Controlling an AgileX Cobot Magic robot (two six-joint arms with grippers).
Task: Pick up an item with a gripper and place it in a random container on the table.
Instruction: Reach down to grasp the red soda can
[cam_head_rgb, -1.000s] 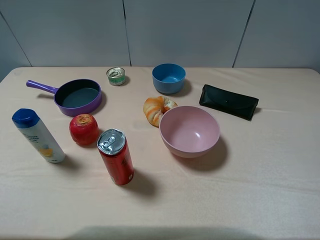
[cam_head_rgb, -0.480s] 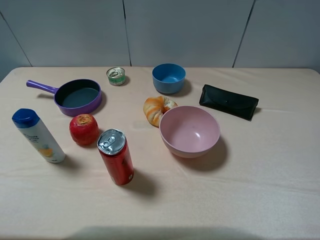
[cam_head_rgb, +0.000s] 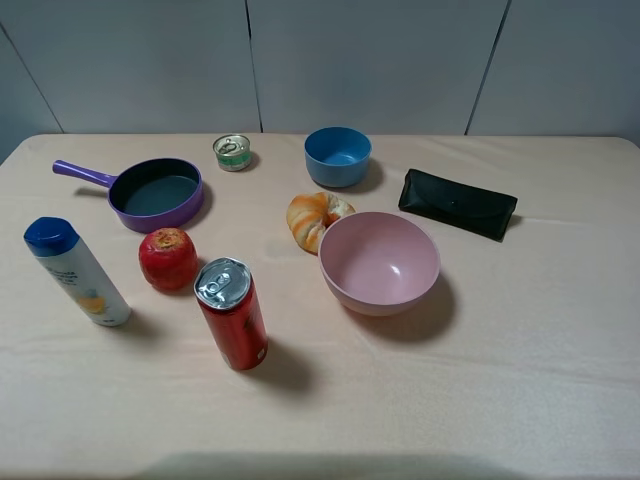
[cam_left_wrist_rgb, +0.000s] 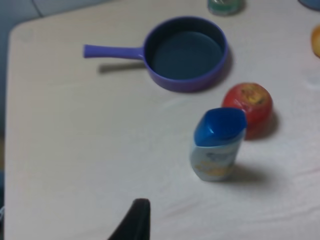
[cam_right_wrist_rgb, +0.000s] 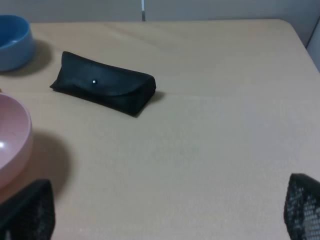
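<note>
Black fingers (cam_right_wrist_rgb: 25, 212) of the right gripper (cam_right_wrist_rgb: 165, 212) stood wide apart, empty. The left gripper (cam_left_wrist_rgb: 135, 222) showed one tip only, so its jaws' state could not be told. The red soda can (cam_head_rgb: 232, 313) stood upright on the table (cam_head_rgb: 540, 340) beside the apple (cam_head_rgb: 167, 258), apart from the pink bowl (cam_head_rgb: 379, 262).

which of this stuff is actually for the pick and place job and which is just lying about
For the job: red soda can, pink bowl, table.

Just lying about: purple pan, apple, blue-capped bottle, green tin, blue bowl, bread, black case.
</note>
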